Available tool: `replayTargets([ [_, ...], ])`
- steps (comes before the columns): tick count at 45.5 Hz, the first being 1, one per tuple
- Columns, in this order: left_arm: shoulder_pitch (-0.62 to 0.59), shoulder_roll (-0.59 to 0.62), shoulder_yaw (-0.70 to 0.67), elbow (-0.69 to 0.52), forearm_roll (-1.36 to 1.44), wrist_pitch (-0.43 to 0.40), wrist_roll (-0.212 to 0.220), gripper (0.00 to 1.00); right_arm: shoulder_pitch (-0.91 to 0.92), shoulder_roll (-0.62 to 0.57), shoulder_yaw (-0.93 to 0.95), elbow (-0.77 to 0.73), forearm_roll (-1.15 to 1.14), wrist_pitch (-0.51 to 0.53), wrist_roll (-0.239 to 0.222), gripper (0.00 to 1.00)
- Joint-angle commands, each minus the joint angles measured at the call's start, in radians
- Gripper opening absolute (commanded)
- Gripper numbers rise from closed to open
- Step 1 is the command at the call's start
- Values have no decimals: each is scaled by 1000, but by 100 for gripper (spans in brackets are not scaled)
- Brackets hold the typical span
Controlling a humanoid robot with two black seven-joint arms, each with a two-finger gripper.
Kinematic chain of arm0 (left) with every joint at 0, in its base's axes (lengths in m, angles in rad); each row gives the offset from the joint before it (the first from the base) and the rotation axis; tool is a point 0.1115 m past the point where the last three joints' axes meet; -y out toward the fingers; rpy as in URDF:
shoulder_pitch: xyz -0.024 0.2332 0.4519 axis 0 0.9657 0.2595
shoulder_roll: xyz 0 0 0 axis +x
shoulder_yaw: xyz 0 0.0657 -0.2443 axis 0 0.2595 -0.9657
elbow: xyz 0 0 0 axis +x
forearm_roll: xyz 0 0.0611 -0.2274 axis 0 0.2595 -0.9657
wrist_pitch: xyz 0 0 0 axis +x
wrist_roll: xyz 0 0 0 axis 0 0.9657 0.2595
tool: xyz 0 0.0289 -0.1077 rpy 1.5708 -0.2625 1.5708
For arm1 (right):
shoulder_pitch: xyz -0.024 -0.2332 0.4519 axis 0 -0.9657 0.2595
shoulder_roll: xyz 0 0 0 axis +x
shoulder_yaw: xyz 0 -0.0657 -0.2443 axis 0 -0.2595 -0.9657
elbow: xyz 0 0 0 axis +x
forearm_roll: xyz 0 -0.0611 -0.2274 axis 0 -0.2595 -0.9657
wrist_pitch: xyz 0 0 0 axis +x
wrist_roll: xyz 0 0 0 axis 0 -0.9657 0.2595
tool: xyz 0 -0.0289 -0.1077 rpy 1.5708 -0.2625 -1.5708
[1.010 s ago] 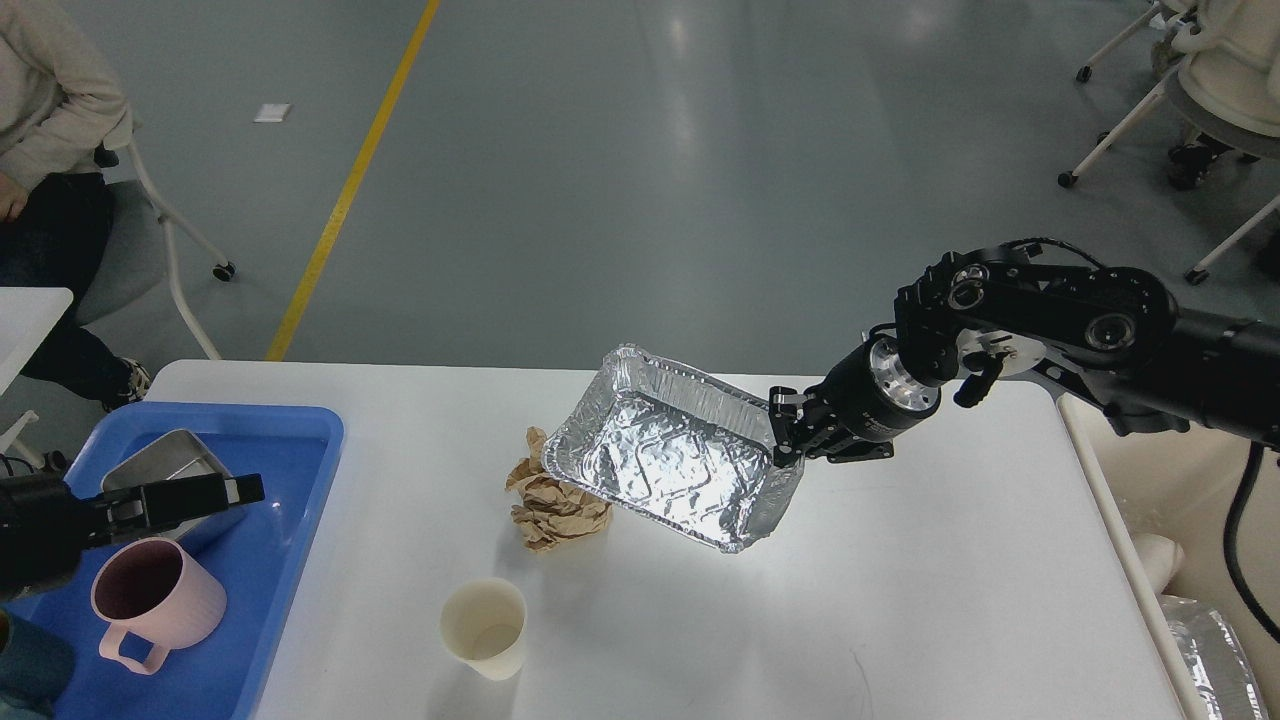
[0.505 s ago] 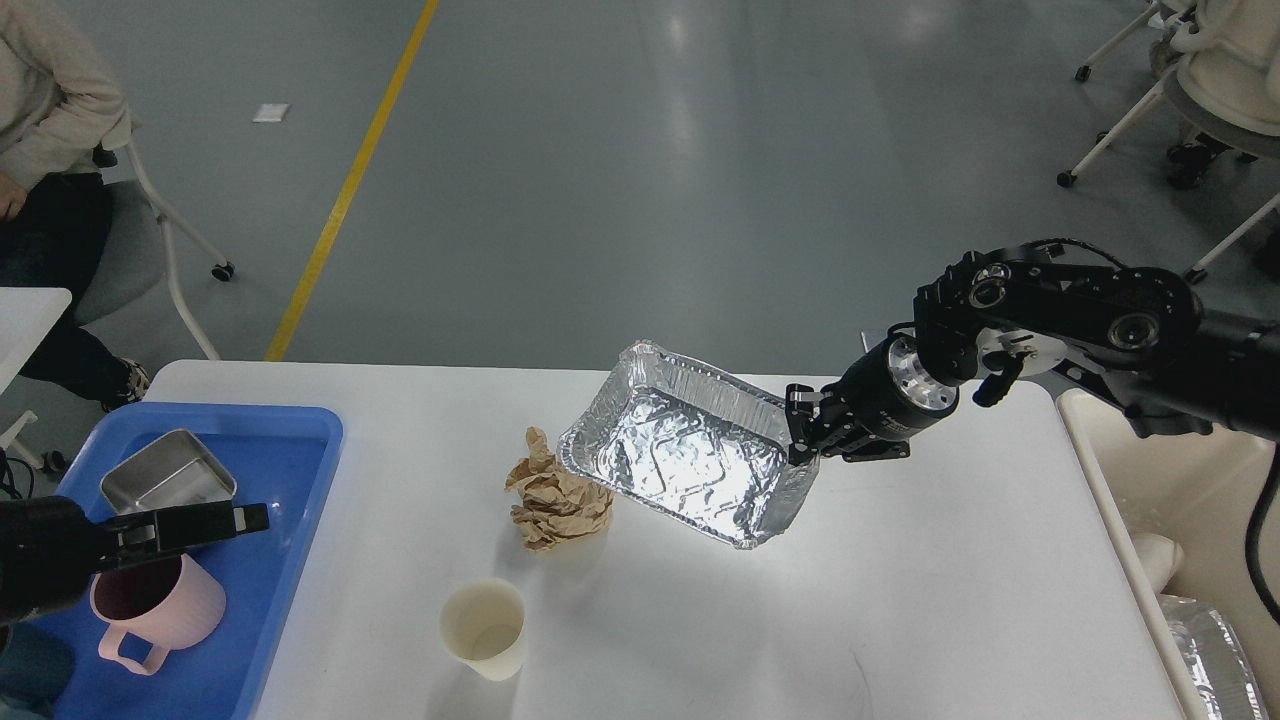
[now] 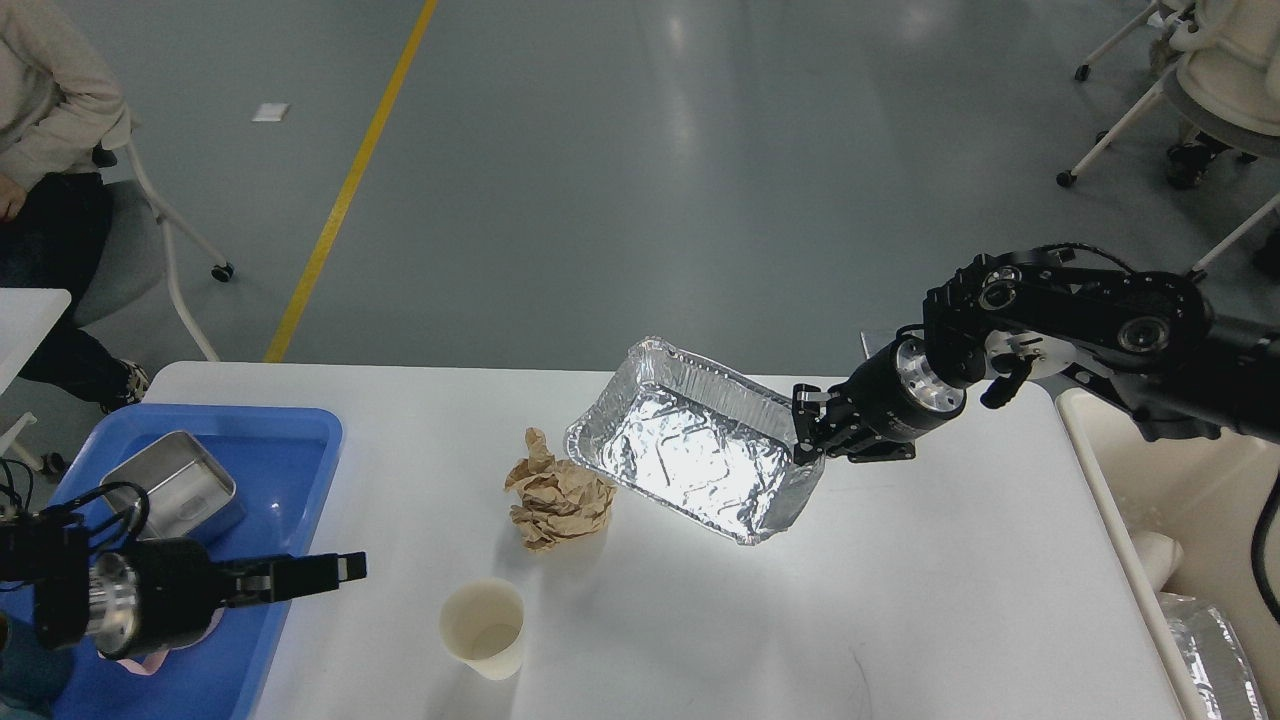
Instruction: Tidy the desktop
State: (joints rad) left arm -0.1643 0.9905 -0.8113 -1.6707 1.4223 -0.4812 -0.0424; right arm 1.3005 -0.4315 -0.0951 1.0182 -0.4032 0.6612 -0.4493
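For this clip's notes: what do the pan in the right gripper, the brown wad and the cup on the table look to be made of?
Pan: thin aluminium foil, shiny, with a wrinkled floor and crimped rim. Brown wad: crumpled kraft-type paper, matte, full of sharp creases. Cup: likely paper, cream and matte with a thin wall, though plastic cannot be ruled out.

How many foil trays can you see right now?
2. One foil tray is held tilted above the desktop by the right gripper. A second shows partly in the bin at the right; more may be hidden there.
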Motion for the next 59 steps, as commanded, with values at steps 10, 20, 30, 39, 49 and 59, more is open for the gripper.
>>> replayTargets([
  [10,-21,-230,83,54,165,-4,52,78,-12,0,3,-3,0,-3,0,0],
  [20,-26,-253,92,85,196,-4,70,73,-30,-7,18,-1,0,-3,1,0],
  [30,-24,-276,118,95,198,-4,70,32,-43,-13,35,-1,-2,-2,0,0],
  [39,-23,-296,133,98,207,-10,68,0,-49,-10,35,-1,-3,0,0,0],
  [49,-21,-280,132,92,207,-10,67,0,-50,-6,35,-1,-8,-2,0,0],
  [59,-27,-168,96,7,185,-51,29,0,-52,-6,35,-3,-11,-2,0,0],
])
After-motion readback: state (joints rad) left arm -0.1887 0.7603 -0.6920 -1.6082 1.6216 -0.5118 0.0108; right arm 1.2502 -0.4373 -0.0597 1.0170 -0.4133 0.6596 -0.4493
